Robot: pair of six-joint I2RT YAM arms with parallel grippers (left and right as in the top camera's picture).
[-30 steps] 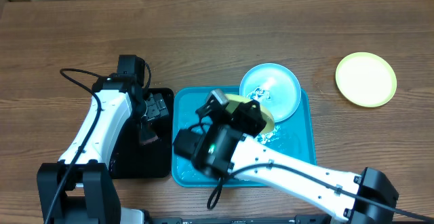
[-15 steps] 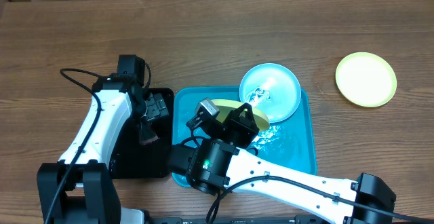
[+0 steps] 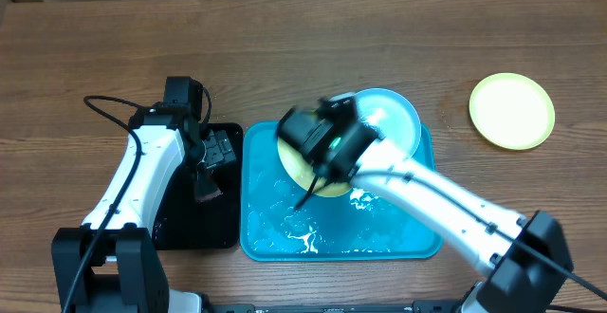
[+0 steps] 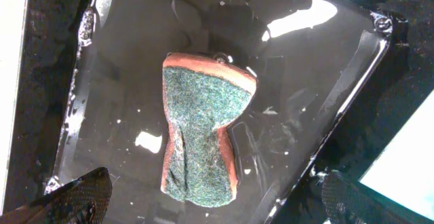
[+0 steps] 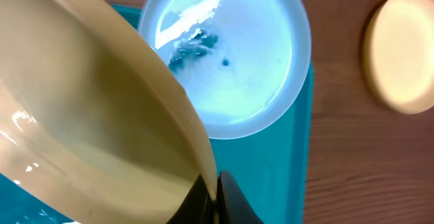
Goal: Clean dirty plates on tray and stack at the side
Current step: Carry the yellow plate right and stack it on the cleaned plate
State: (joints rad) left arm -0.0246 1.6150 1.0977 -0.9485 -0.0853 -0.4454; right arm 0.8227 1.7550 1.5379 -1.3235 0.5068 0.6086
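The wooden tabletop point(image 3: 379, 47) carried a blue tray point(image 3: 417, 237), wet with white streaks. Just left of it was a black tray point(image 3: 180, 228). A light blue plate point(image 3: 398, 123) lay at the blue tray's far right corner, overlapping the rim. A far yellow-green plate point(image 3: 512, 111) sat alone, well to the right. A tilted yellow-green plate point(image 5: 88, 129) hung over the blue tray, its rim pinched in the closed right pincer point(image 5: 211, 195). Its lower edge possibly touched the tray, but the view was blurred. A sponge point(image 4: 203, 132) lay in the black tray beneath the left pincer point(image 3: 204, 171), which was spread wide and empty.

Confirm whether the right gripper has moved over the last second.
Yes. Overhead, the right gripper, shut on a yellow-green plate, has turned and come lower over the blue tray's far part, beside the light blue plate.
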